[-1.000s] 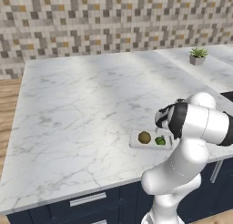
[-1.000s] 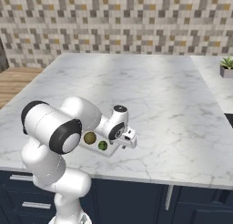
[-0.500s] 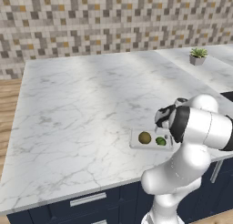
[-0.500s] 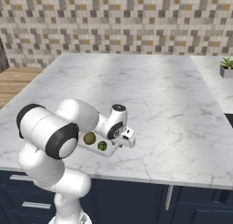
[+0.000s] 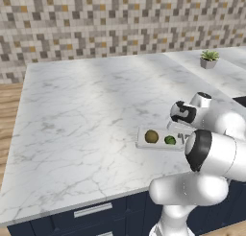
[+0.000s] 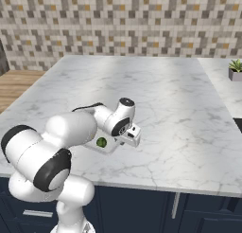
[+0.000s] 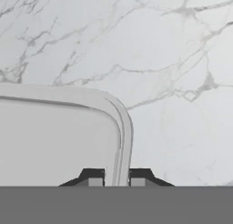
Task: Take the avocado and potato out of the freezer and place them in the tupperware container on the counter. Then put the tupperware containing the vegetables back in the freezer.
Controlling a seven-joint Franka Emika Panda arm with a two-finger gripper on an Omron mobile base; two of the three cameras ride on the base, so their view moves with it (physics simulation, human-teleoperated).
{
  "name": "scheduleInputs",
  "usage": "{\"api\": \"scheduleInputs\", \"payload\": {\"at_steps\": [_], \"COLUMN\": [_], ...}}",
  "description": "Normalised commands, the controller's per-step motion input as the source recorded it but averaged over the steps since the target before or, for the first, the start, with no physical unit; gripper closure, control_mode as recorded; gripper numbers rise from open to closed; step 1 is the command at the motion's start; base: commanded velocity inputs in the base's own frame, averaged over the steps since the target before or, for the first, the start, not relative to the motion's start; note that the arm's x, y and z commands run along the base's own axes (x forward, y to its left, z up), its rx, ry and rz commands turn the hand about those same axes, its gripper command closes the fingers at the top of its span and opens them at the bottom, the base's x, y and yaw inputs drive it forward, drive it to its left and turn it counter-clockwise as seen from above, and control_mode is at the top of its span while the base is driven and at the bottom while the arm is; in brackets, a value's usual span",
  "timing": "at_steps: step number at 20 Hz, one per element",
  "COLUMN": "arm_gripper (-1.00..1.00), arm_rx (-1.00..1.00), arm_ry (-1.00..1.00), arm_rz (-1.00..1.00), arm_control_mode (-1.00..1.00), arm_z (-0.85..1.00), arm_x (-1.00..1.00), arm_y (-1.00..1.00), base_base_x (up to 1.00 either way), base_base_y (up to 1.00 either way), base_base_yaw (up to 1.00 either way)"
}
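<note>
The tupperware container [image 5: 142, 145] is held just above the white marble counter [image 5: 86, 115] near its front edge. Inside it sit the olive-brown potato [image 5: 152, 136] and, to its right, the dark green avocado [image 5: 170, 140], which also shows from the other side [image 6: 101, 142]. My gripper [image 7: 116, 178] is low at the container's right end and shut on its wall. In the hand view the container's rim [image 7: 125, 123] runs between the two fingertips [image 7: 93, 176]. The freezer is out of view.
A small potted plant [image 5: 209, 59] stands far back on the right part of the counter. A tiled wall runs behind. Dark navy drawers [image 5: 91, 211] sit under the front edge, and wooden floor [image 5: 9, 110] lies to the left.
The jaws have closed from wide open onto the container's end wall. The hand has risen, lifting that end; potato and avocado have moved up with the container.
</note>
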Motion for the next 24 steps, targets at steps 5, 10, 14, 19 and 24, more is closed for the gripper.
{"api": "scheduleInputs", "payload": {"at_steps": [5, 10, 14, 19, 24], "arm_gripper": [1.00, 1.00, 1.00, 1.00, 1.00], "arm_rx": [0.11, 0.09, 0.06, 0.00, 0.00], "arm_ry": [0.00, -0.02, -0.02, -0.05, -0.07], "arm_rz": [0.00, 0.00, 0.00, 0.00, 0.02], "arm_control_mode": [-1.00, -1.00, -1.00, -1.00, -1.00], "arm_z": [0.67, 1.00, 1.00, 0.89, 0.55], "arm_x": [0.00, -0.22, -0.41, -0.75, -0.95], "arm_y": [0.00, 0.00, 0.05, 0.25, 0.41], "base_base_x": [0.00, 0.00, 0.00, 0.00, 0.00], "base_base_y": [0.00, 0.00, 0.00, 0.00, 0.00], "base_base_yaw": [0.00, 0.00, 0.00, 0.00, 0.00]}}
